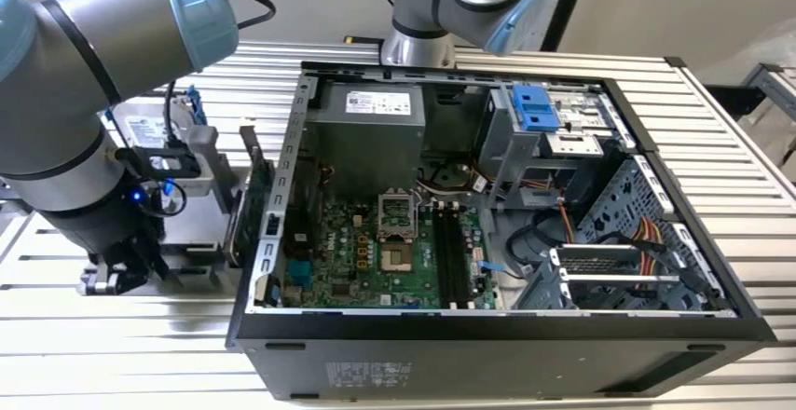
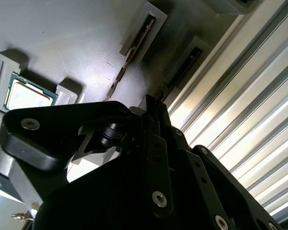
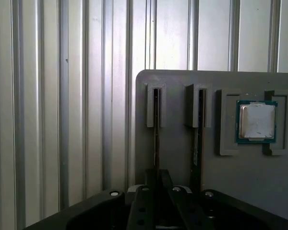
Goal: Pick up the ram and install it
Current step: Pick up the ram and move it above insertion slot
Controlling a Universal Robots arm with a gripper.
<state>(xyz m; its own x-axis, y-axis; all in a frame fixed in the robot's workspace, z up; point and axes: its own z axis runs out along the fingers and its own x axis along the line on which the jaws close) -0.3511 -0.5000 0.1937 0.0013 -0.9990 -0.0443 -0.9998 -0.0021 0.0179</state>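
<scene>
First wrist view: showing gripper low at ram, standing edge-up in gray tray slot nearest rim, beside second stick. Not revealing whether gripper clamped or apart. Likely risking off-centre grasp, tilting ram, binding in slot, knocking neighbour.

— Where's the arm?
— Left edge of the frame, its gripper down low by the grey rack.
— And the computer case?
— Centre, open, green motherboard showing, on the ribbed table.
</scene>
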